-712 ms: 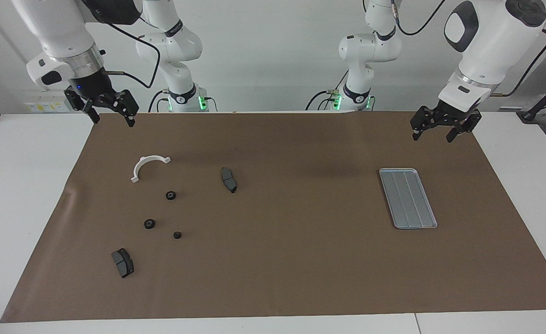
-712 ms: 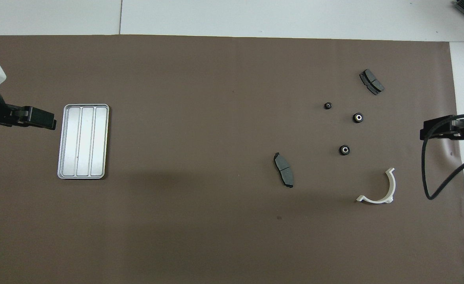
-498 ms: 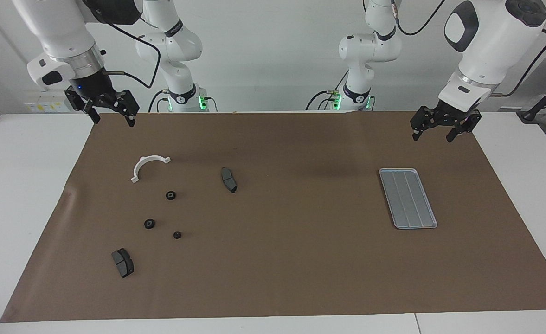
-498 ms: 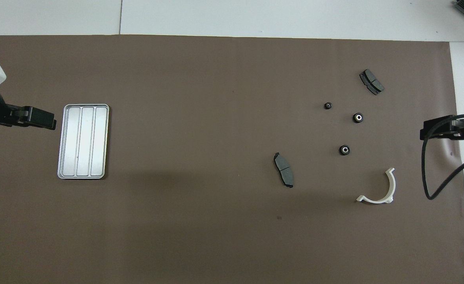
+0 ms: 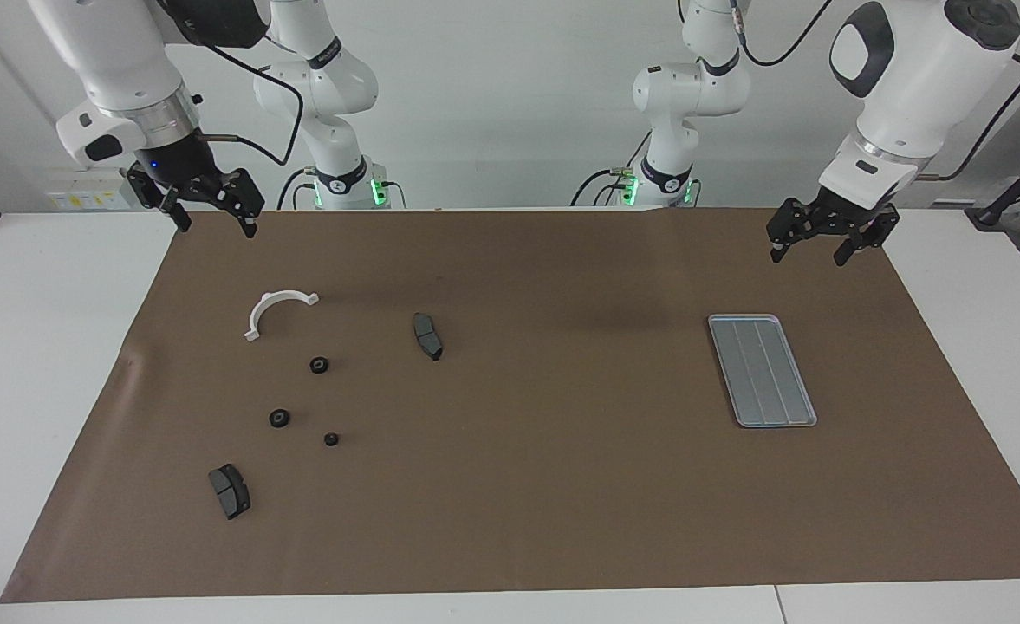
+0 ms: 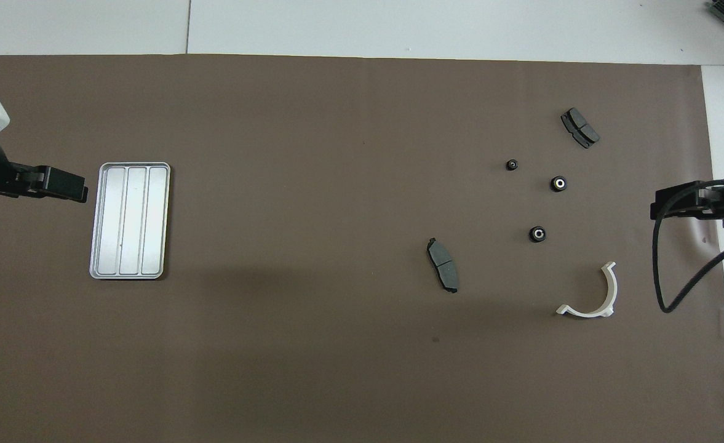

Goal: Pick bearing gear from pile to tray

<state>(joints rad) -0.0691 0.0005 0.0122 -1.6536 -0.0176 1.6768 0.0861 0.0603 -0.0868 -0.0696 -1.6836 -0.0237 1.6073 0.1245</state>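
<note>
Overhead, both grippers hang clear of the brown-papered desk (image 5: 561,485), fingers spread and grasping nothing. The right gripper (image 5: 211,204) has barely moved over the last moments, hovering above the mat's edge at the right arm's end; the left gripper (image 5: 826,234) waits above the mat, on the robots' side of the tray (image 5: 800,414). All 3 bearing gears (image 5: 320,365) (image 5: 279,419) (image 5: 331,439) lie untouched in the pile, farther from the robots than the white half-ring bracket (image 5: 274,309), with 2 brake pads (image 5: 427,335) (image 5: 230,490) nearby. The tray holds nothing. That near stillness suggests the pick has yet to begin.
</note>
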